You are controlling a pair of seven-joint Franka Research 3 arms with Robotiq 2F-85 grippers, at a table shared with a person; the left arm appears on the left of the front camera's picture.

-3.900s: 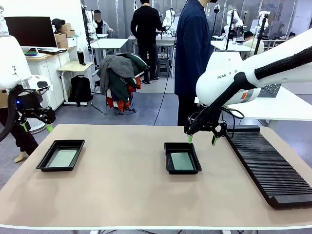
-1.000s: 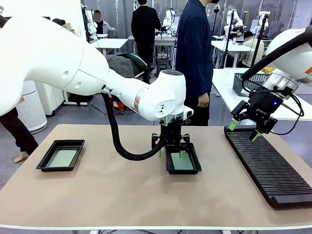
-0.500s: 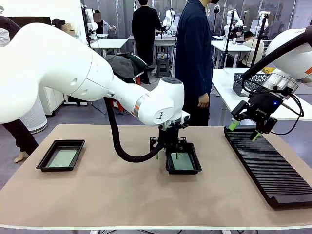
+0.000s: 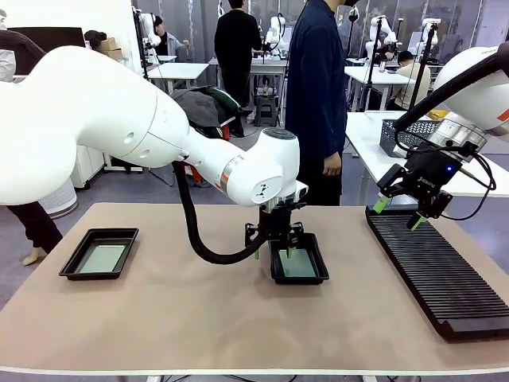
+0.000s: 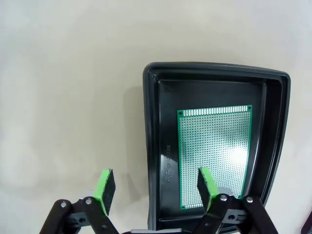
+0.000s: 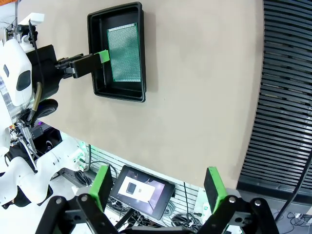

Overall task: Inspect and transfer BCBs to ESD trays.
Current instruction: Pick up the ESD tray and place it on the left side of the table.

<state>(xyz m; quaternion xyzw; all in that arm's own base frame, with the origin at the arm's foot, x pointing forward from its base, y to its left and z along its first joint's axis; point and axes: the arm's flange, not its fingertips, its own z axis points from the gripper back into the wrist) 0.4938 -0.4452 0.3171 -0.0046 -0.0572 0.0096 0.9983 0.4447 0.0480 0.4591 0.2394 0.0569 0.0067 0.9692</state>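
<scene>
Green perfboard BCB (image 5: 214, 156) lies flat in the middle black ESD tray (image 4: 298, 260), with the left gripper (image 5: 156, 187) spread wide above, one finger outside the tray's rim and one over the board. This looks like inspection or the start of a pick; next it likely needs to centre and descend. The right gripper (image 4: 395, 212) hangs released over the slotted rack (image 4: 437, 274).
</scene>
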